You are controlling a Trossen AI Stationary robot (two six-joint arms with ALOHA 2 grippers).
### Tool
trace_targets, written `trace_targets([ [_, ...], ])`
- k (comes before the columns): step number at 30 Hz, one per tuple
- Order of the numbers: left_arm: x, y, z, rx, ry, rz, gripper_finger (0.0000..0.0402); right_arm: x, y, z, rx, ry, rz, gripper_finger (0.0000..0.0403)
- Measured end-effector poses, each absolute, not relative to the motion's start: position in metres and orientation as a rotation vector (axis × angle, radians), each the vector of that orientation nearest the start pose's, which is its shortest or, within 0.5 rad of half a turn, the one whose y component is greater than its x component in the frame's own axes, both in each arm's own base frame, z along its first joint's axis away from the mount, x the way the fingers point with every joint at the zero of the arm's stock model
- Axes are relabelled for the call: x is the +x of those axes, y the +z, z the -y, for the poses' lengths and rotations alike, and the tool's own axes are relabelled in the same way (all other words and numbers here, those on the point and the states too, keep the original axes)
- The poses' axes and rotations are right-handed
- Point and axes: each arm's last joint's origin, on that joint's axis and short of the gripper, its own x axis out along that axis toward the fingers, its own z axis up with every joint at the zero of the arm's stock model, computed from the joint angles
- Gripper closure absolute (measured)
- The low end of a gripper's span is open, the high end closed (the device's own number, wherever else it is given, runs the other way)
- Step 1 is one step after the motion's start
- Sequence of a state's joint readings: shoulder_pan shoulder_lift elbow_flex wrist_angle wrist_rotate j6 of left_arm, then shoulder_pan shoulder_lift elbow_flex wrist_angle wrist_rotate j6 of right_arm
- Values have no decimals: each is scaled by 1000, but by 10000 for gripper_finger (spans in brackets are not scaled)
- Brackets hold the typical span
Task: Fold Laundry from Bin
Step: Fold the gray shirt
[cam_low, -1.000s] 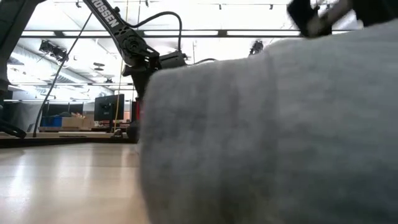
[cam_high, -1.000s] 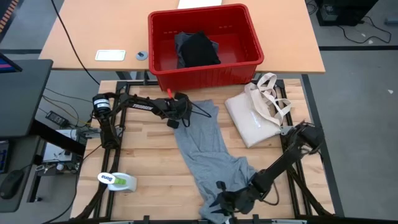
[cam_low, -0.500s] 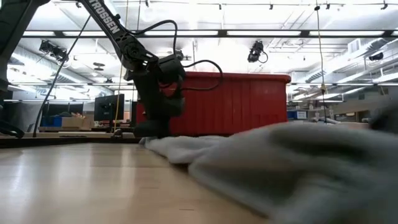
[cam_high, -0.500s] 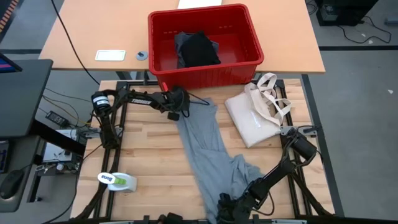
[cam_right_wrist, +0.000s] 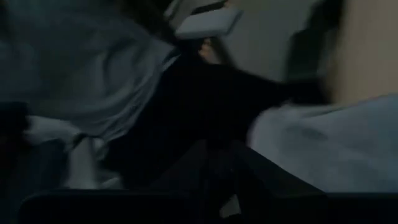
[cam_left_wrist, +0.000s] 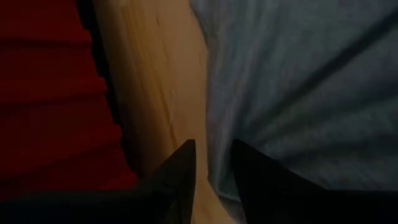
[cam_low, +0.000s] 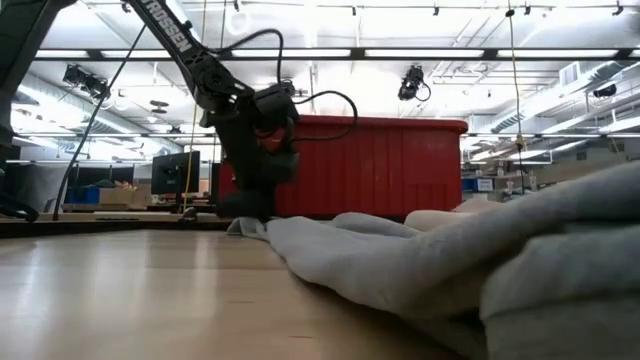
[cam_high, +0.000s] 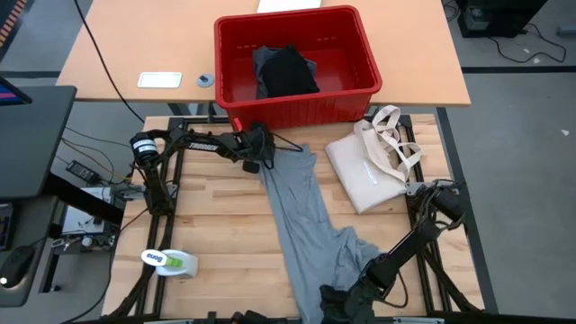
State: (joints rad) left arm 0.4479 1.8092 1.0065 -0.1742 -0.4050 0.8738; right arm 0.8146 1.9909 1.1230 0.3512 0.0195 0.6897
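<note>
shirt (cam_high: 301,216) has been stretched longer since a second ago, pinched by right gripper (cam_high: 335,301); flattening is advanced.

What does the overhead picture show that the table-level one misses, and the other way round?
Only the high view shows the black garment inside the red bin, the cream tote bag, and the right arm's fingers at the table's near edge. Only the low view shows the room's ceiling lights. Both show the grey T-shirt, the bin and the left arm's fingers.
</note>
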Motion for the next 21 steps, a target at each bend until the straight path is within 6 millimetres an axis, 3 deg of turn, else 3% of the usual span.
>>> trace_targets([
  [5, 307, 179, -145, 770, 297, -1211, 290, 278, 170, -288, 325, 406, -718, 321],
  [12, 294, 219, -129, 713, 367, -1110, 290, 257, 175, -261, 229, 21, -825, 321],
  [17, 300, 222, -110, 525, 202, -960, 290, 236, 158, -240, 193, -229, -960, 321],
  [21, 317, 207, -93, 445, 150, -919, 292, 223, 138, -224, 185, -331, -980, 321],
])
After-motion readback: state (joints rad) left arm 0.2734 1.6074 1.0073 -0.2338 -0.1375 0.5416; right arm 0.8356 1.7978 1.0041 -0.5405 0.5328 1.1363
